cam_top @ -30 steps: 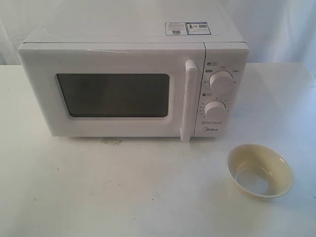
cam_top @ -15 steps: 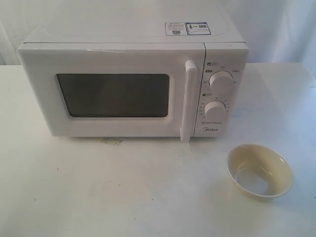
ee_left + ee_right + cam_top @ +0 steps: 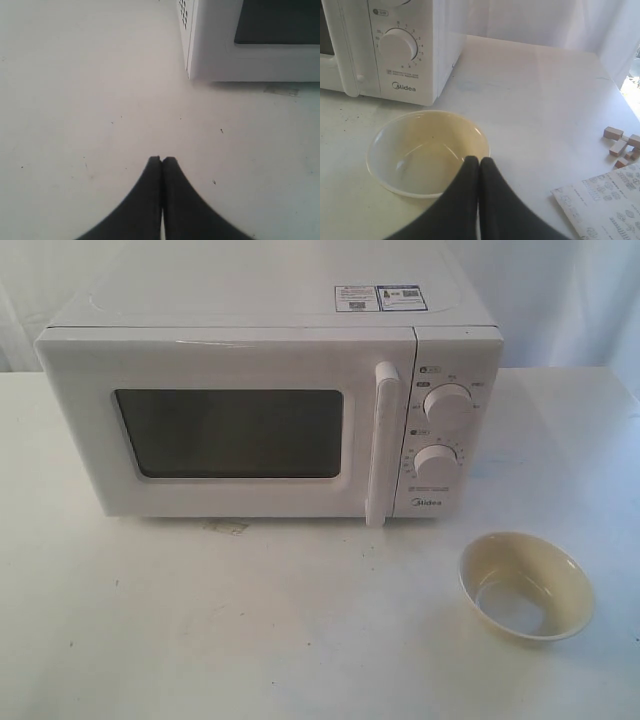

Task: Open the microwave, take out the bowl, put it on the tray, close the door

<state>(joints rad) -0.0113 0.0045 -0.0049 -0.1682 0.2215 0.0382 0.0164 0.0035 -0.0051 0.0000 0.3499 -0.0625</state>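
The white microwave (image 3: 270, 410) stands at the back of the table with its door (image 3: 230, 430) shut and the bar handle (image 3: 383, 445) upright. The cream bowl (image 3: 526, 585) sits upright on the table in front of the knob panel, to the right. Neither arm shows in the exterior view. My right gripper (image 3: 479, 160) is shut and empty, its tips short of the near side of the bowl (image 3: 420, 150). My left gripper (image 3: 161, 160) is shut and empty above bare table, short of the microwave's front left corner (image 3: 215, 55). No tray is in view.
Several small wooden blocks (image 3: 620, 145) and a printed sheet (image 3: 605, 200) lie on the table to the right of the bowl. A white cloth backdrop hangs behind the table. A scrap of tape (image 3: 225, 527) lies under the door's front edge.
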